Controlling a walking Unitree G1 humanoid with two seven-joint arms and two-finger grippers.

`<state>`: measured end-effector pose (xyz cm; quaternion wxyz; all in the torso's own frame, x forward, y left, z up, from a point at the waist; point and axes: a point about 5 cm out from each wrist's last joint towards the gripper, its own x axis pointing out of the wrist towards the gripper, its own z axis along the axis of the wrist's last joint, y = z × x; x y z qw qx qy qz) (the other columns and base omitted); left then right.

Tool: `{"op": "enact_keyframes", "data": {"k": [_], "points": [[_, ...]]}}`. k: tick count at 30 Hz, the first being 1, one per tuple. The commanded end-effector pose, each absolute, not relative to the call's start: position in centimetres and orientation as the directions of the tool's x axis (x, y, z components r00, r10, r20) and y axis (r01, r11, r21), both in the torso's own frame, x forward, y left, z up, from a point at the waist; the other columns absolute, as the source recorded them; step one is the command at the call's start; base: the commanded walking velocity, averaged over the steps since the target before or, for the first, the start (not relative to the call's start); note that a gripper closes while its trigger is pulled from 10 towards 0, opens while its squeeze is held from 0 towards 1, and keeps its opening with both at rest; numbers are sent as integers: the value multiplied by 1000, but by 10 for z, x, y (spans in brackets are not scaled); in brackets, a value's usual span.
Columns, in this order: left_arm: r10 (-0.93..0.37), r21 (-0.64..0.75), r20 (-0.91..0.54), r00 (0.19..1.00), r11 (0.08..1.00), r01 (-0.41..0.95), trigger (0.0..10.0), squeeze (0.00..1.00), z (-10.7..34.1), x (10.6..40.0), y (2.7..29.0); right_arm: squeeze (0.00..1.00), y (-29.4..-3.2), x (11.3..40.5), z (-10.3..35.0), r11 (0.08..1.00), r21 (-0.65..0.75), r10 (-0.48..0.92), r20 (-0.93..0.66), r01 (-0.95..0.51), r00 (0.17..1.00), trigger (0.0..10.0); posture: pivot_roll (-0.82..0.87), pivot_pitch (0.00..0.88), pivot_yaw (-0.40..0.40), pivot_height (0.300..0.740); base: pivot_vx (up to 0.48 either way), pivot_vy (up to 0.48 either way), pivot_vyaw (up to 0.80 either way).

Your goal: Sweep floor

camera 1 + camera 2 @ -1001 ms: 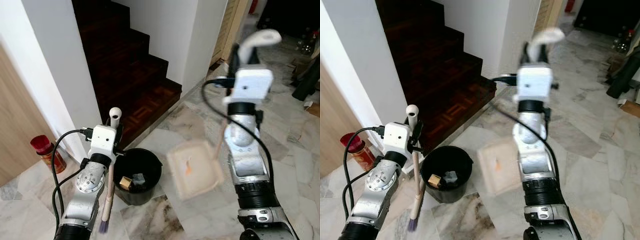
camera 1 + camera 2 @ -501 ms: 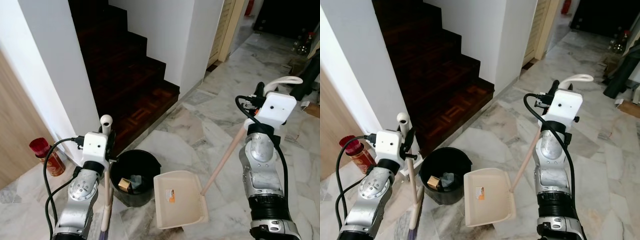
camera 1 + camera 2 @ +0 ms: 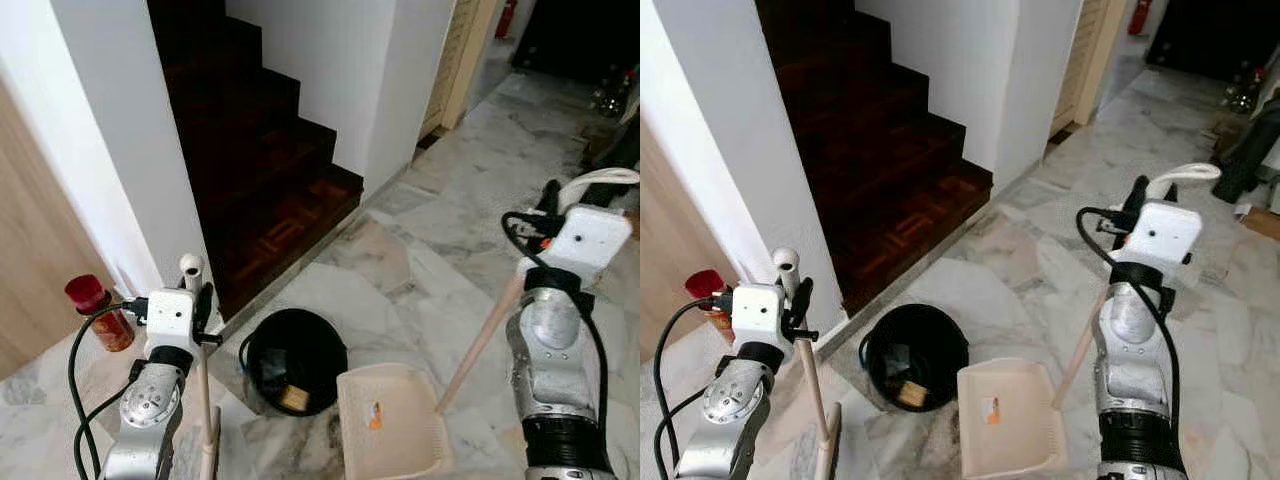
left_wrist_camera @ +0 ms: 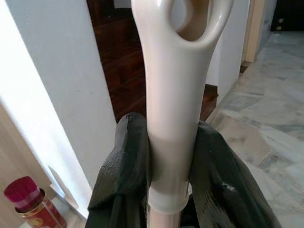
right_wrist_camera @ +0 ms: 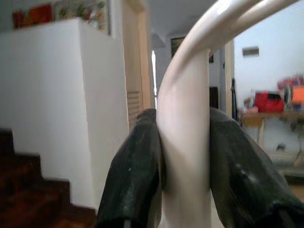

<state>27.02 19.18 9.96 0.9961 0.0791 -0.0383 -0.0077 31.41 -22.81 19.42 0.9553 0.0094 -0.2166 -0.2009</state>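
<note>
Dustpan (image 3: 1008, 420) now down beside bin (image 3: 915, 355); right gripper (image 5: 183, 142) clamps its handle, left gripper (image 4: 164, 156) clamps broom (image 3: 812, 385), nearer the bin.

You won't find any readable text here. The dustpan (image 3: 1008, 420) carries a small orange sticker (image 3: 990, 408), and the red-capped can (image 3: 100, 312) by the wall has printed patterning, but both are too small to make out.
</note>
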Motion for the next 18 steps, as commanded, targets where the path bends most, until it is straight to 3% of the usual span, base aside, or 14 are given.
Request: {"op": "enact_keyframes", "data": {"k": [1, 9, 18], "points": [[-21, 156, 124, 992, 988, 2, 10000, 0, 111, 271, 192, 0, -219, 316, 233, 922, 247, -384, 508, 297, 771, 10000, 85, 16, -39, 740, 0, 0, 0], [-5, 161, 130, 991, 987, -17, 10000, 0, 112, 269, 196, 0, -195, 327, 253, 946, 284, -296, 548, 159, 782, 10000, 108, 3, -50, 740, 0, 0, 0], [2, 162, 125, 992, 986, -22, 10000, 0, 110, 268, 197, 0, -202, 326, 252, 943, 284, -306, 536, 174, 787, 10000, 100, 6, -51, 740, 0, 0, 0]]}}
